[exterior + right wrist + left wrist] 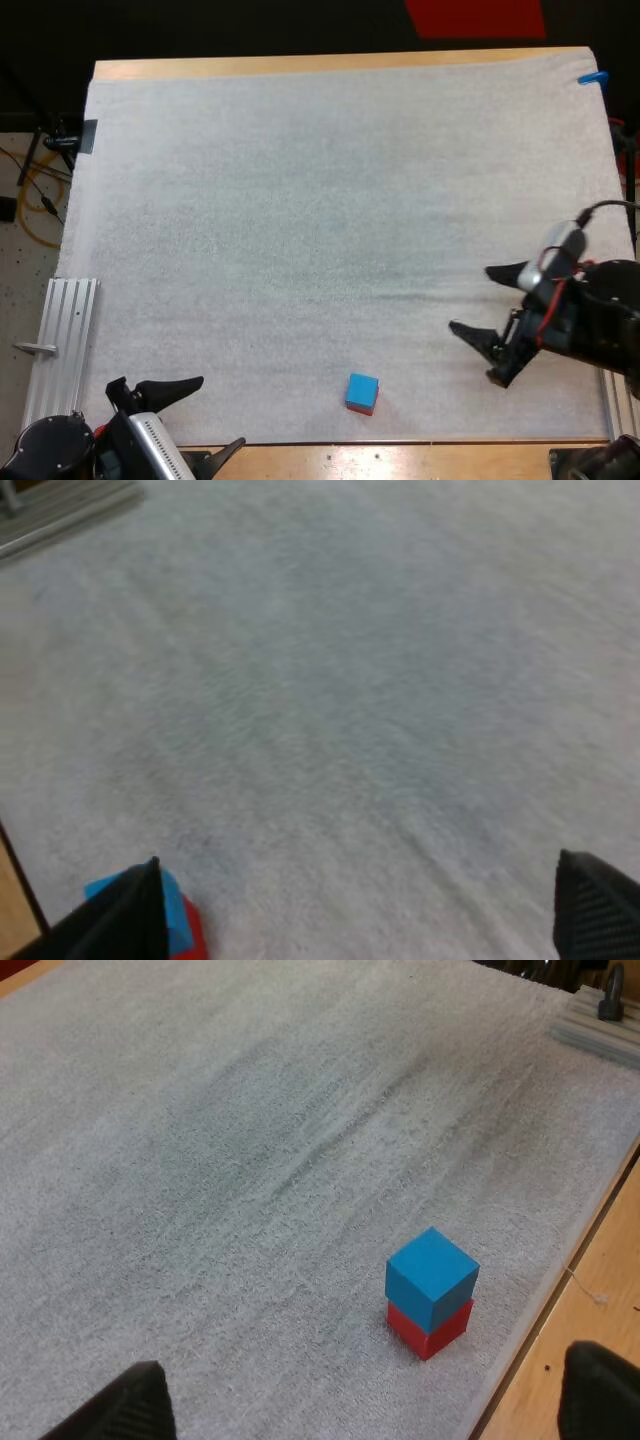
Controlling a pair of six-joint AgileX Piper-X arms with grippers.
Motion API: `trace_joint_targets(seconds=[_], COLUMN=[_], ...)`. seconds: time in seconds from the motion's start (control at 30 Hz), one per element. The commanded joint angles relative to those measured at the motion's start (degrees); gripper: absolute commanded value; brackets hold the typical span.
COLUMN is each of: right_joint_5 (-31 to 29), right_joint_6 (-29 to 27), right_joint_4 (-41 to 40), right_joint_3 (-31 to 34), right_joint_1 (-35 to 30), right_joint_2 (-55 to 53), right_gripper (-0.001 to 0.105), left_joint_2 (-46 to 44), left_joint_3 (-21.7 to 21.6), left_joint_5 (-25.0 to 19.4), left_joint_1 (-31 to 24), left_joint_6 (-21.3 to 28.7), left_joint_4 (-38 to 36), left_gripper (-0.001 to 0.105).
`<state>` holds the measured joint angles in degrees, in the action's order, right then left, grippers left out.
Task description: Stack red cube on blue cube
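The blue cube [362, 387] sits on top of the red cube [366, 408], near the mat's front edge. My left gripper [205, 420] stands open at the front left, well to the left of the stack. My right gripper [482, 303] stands open to the right of the stack and a little farther back. In the left wrist view the blue cube [430, 1278] rests squarely on the red cube [432, 1330], ahead of the open gripper [365, 1385]. In the right wrist view the blue cube [176, 910] and red cube [193, 936] peek out beside one finger [125, 910].
An aluminium rail [65, 340] lies along the mat's left edge, close to my left arm. The bare wooden table edge [400, 458] runs just in front of the stack. The white mat [330, 200] stretches open behind the cubes.
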<state>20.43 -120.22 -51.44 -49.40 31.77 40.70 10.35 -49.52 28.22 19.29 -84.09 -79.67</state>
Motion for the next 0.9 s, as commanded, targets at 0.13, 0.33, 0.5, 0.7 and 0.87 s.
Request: trace_joint_targets(seconds=[0.13, 0.33, 0.5, 0.7, 0.87], right_joint_5=[-4.3, -11.3, -14.4, -14.3, -15.3], right_joint_6=[2.1, 2.3, 5.8, 10.3, 12.6], right_joint_4=[3.3, 3.3, 3.3, 4.4, 7.9], right_joint_3=[-0.6, -0.6, -0.6, -0.6, -0.6], right_joint_1=[9.5, 19.6, 26.3, 30.9, 34.9], right_joint_2=[3.4, 6.7, 10.6, 16.8, 21.3], right_gripper=[0.076, 0.076, 0.076, 0.076, 0.076], left_joint_2=[0.1, 0.1, 0.1, 0.1, 0.1], left_joint_3=[-0.2, -0.2, -0.2, -0.2, -0.2], left_joint_5=[-0.6, -0.6, -0.6, -0.6, -0.6], left_joint_1=[0.1, 0.1, 0.1, 0.1, 0.1], left_joint_6=[0.2, 0.2, 0.2, -0.5, -0.5], left_joint_4=[-0.1, -0.1, -0.1, -0.1, -0.1], left_gripper=[0.075, 0.075, 0.075, 0.075, 0.075])
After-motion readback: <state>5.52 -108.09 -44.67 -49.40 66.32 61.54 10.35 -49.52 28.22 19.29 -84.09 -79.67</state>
